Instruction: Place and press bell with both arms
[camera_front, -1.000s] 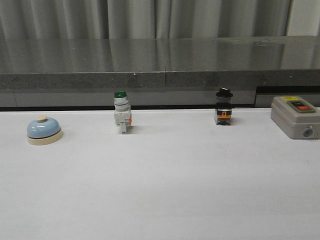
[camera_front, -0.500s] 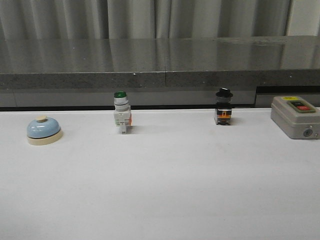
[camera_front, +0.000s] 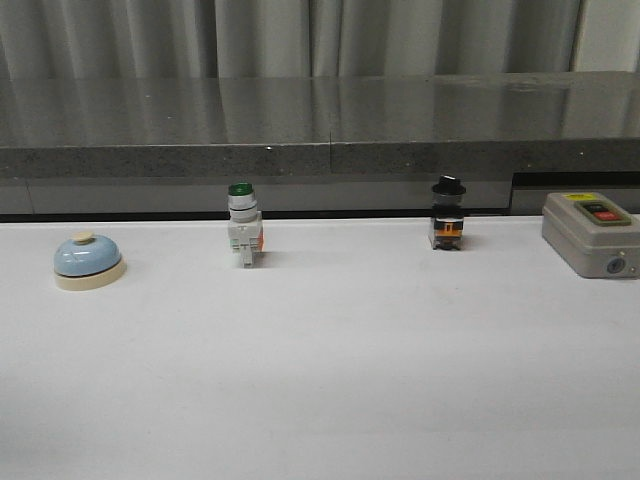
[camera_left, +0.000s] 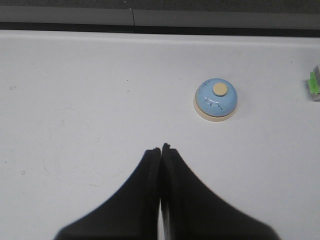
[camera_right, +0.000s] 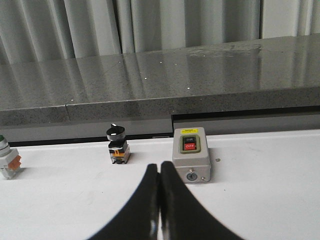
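Observation:
The light blue bell (camera_front: 88, 260) with a cream base and cream button stands at the far left of the white table. It also shows in the left wrist view (camera_left: 215, 98), ahead of my left gripper (camera_left: 161, 148) and off to one side, well apart from it. The left gripper is shut and empty above the table. My right gripper (camera_right: 159, 165) is shut and empty, well back from the grey switch box (camera_right: 191, 154). Neither arm shows in the front view.
A green-capped white push-button switch (camera_front: 243, 225) and a black-knobbed switch (camera_front: 447, 214) stand near the table's back edge. The grey switch box (camera_front: 592, 233) sits at the far right. A dark stone ledge (camera_front: 320, 125) runs behind the table.

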